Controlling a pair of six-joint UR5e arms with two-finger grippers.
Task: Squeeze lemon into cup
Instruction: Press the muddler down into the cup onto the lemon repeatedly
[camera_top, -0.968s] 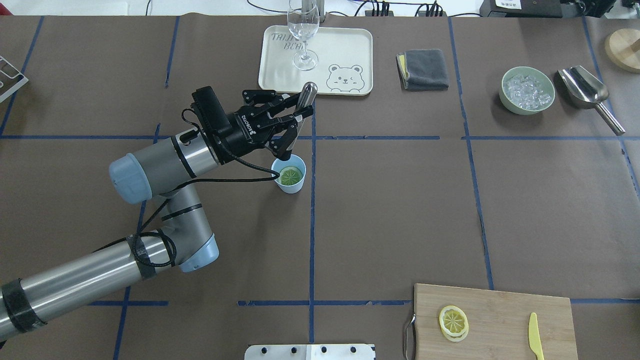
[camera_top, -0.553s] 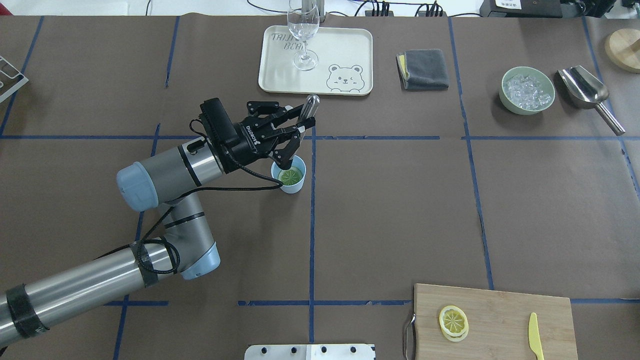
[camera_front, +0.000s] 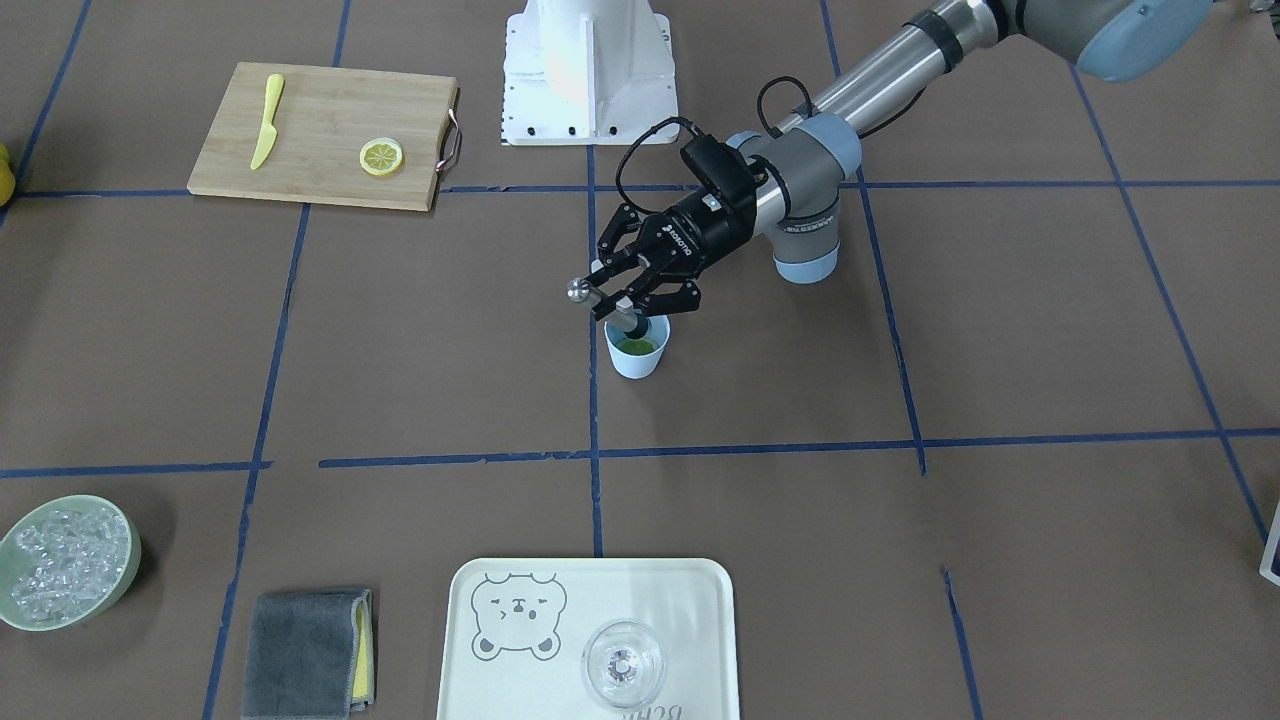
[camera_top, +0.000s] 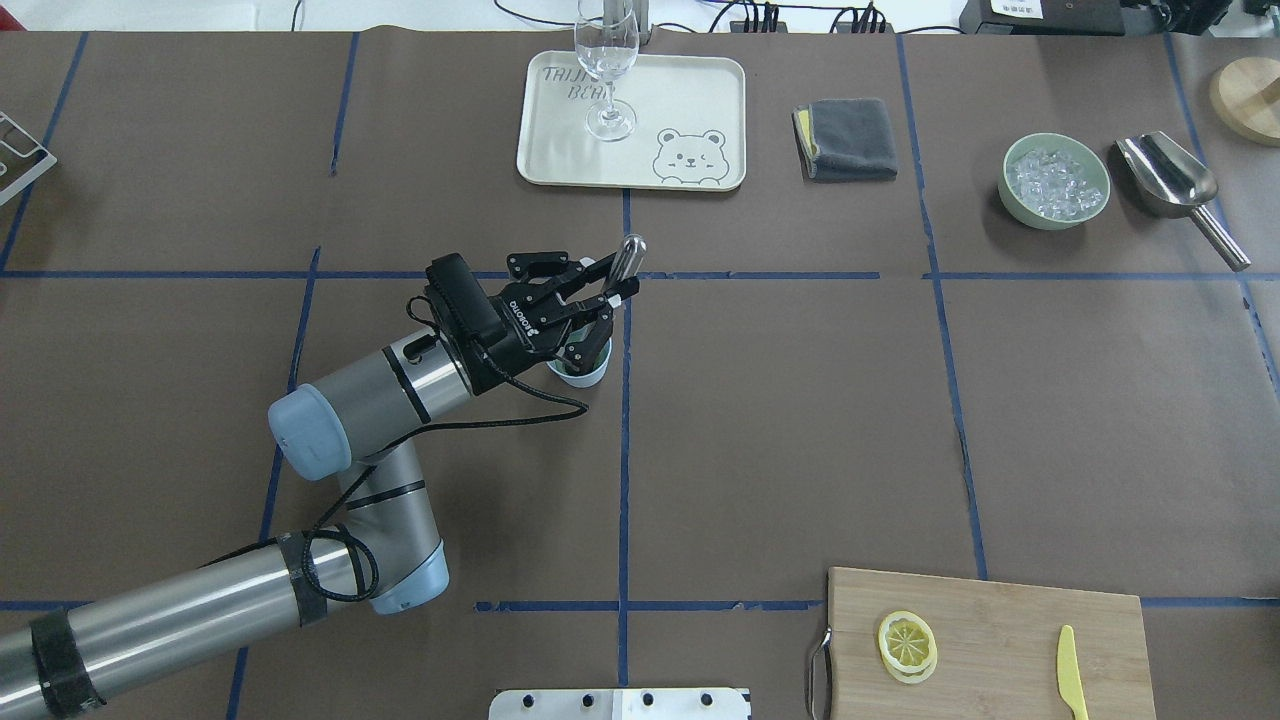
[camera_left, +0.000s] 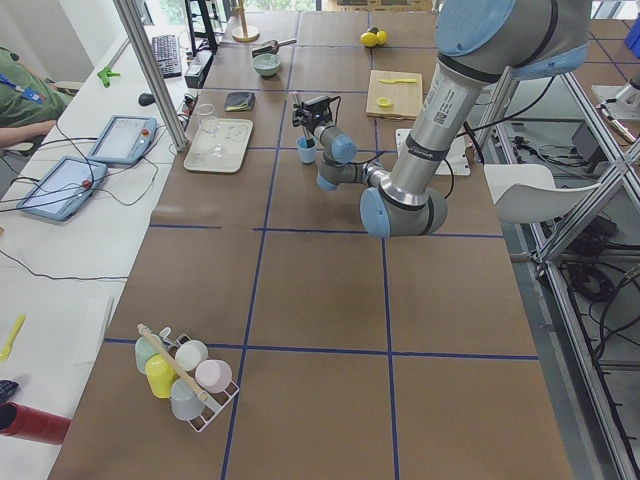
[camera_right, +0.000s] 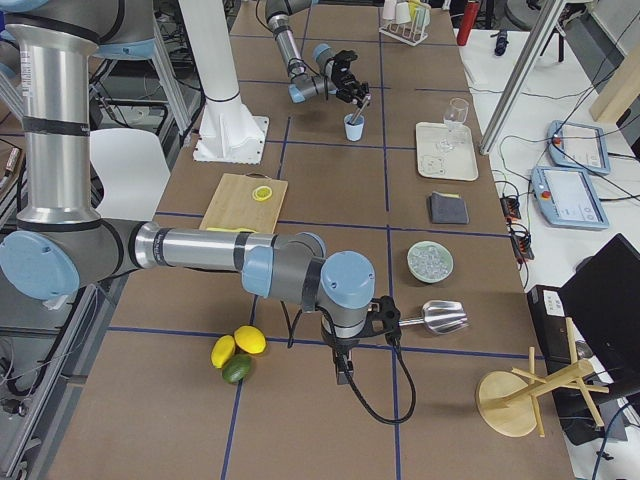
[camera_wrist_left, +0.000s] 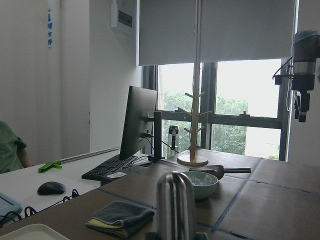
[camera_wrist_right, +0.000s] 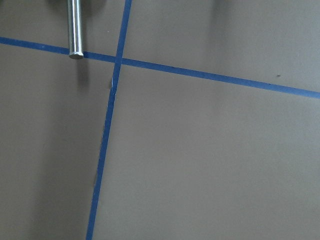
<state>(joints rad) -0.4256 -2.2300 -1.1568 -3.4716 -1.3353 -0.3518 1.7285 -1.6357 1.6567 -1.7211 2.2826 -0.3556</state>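
The lemon was seen inside the cup, overhung by the left gripper clamped on a muddler. A tray was set at the cup's twelve o'clock; the jaws of the right gripper could not be judged.

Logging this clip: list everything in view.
cup: 1, pale blue, under left hand
rod: 1, steel, tip in cup
tray: 1, cream, far edge
glass: 1, clear, on tray
cloth: 1, grey, beside tray
ice bowl: 1, green, right side
scoop: 1, steel, beside bowl
board: 1, wood, near right
slices: 2, yellow, on board
knife: 1, yellow, on board
mug tree: 1, wood, right end
left hand: 1, black, gripping rod
right hand: 1, black, by scoop
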